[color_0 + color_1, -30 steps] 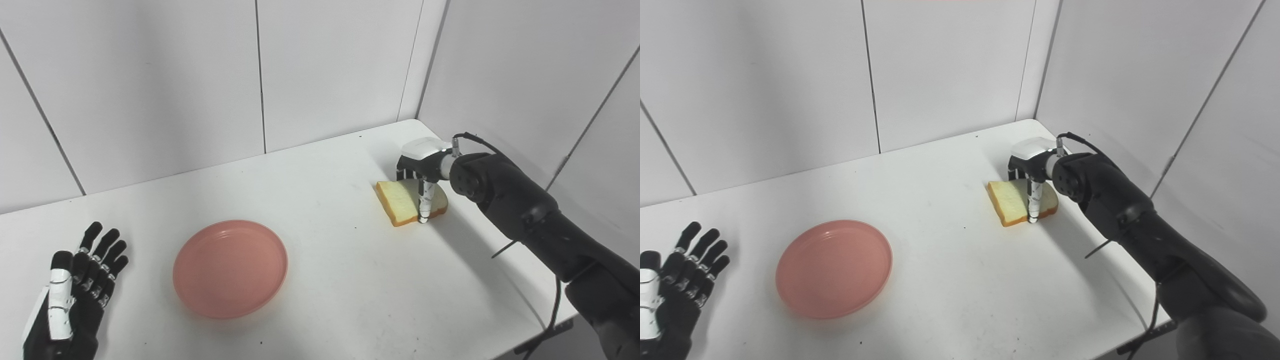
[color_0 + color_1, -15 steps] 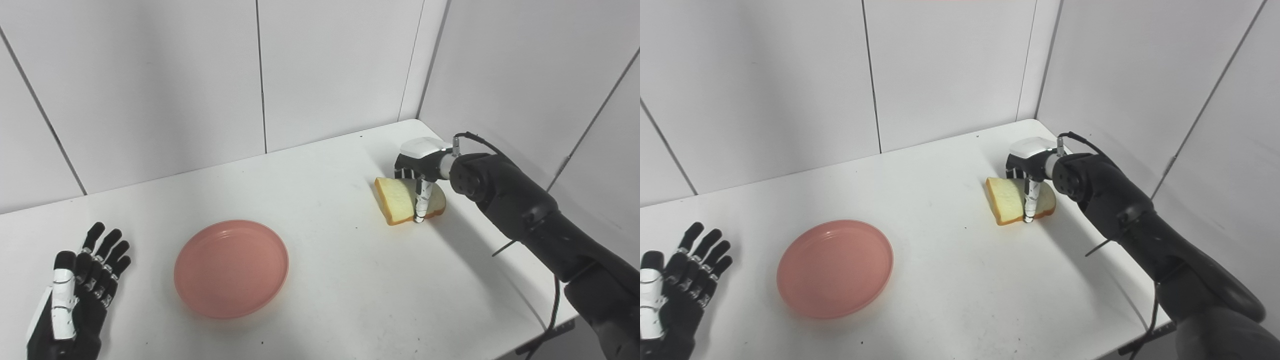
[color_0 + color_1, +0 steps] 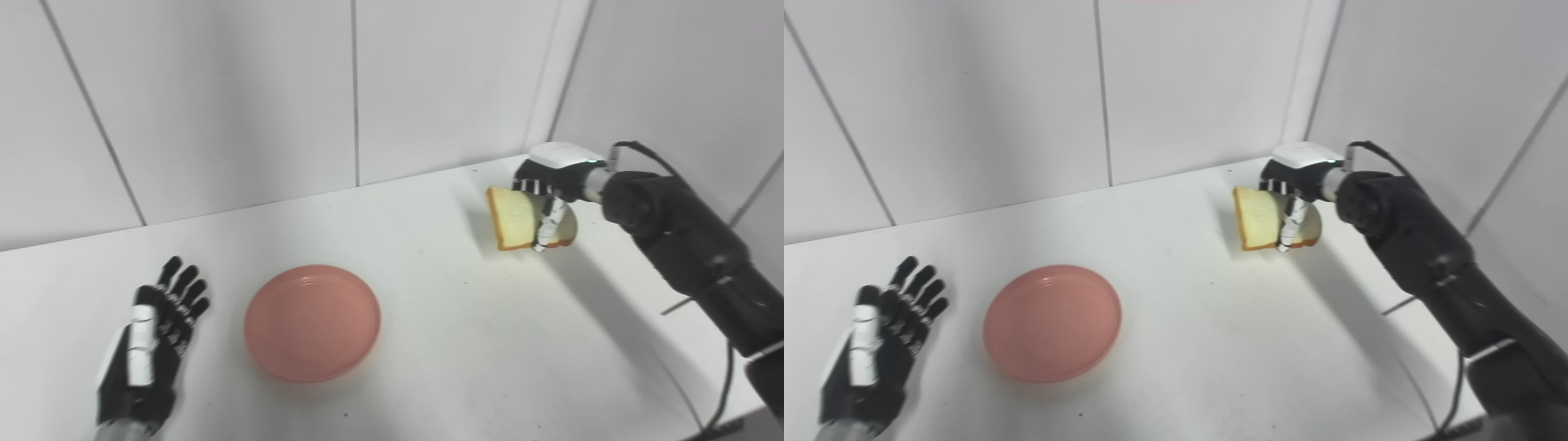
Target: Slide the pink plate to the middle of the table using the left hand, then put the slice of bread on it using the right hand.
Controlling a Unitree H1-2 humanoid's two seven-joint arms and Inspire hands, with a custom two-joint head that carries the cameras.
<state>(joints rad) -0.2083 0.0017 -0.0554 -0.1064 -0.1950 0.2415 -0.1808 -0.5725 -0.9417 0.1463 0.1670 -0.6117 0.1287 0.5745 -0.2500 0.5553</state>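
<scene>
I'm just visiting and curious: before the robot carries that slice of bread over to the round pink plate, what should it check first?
1. Right hand pinches the tan-crusted slice of bread: ok.
2. Bread lifted off the white table: ok.
3. Grip firm enough for travel: cannot tell.
4. Round pink plate bare inside, ready to receive: ok.
5. Left hand open, beside the plate, not touching it: ok.
6. Path from bread to plate free of things: ok.

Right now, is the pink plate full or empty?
Empty: the plate shows only bare pink; the bread is held in the right hand.
</scene>
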